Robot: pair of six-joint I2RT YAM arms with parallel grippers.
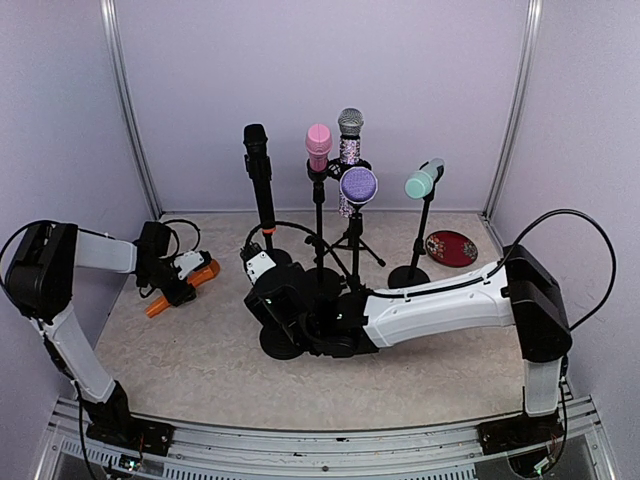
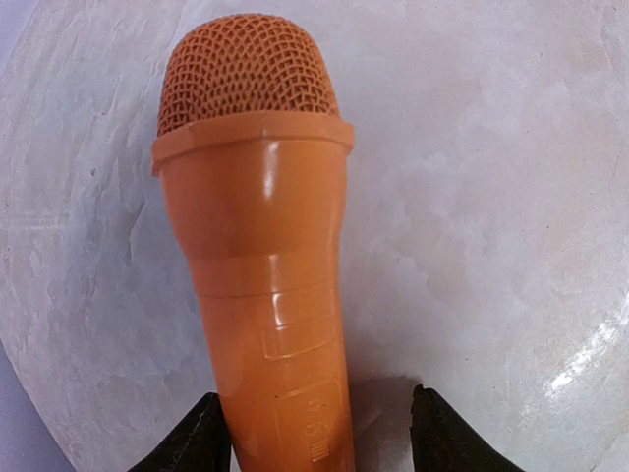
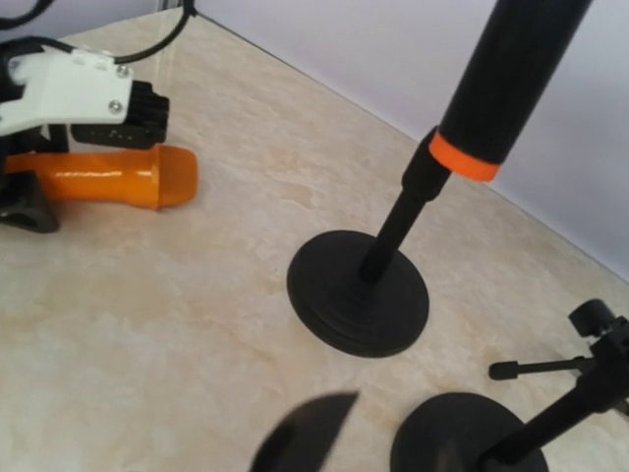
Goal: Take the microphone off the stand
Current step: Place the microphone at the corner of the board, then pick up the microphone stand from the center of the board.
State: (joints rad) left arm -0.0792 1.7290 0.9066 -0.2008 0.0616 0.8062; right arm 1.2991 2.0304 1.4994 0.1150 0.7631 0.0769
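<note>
Mic stands crowd ctr; tabletop free near L & R.

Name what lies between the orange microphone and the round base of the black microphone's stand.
Nothing: the right wrist view shows bare table between the orange microphone and that stand's base.

Beige table: orange microphone, stand bases, red dish.

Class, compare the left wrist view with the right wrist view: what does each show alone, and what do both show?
Left wrist only: the orange microphone's mesh head, close up. Right wrist only: the black microphone upright on its stand, the round base and a second base. Both: the orange microphone lying on the table between the left gripper's fingers.
</note>
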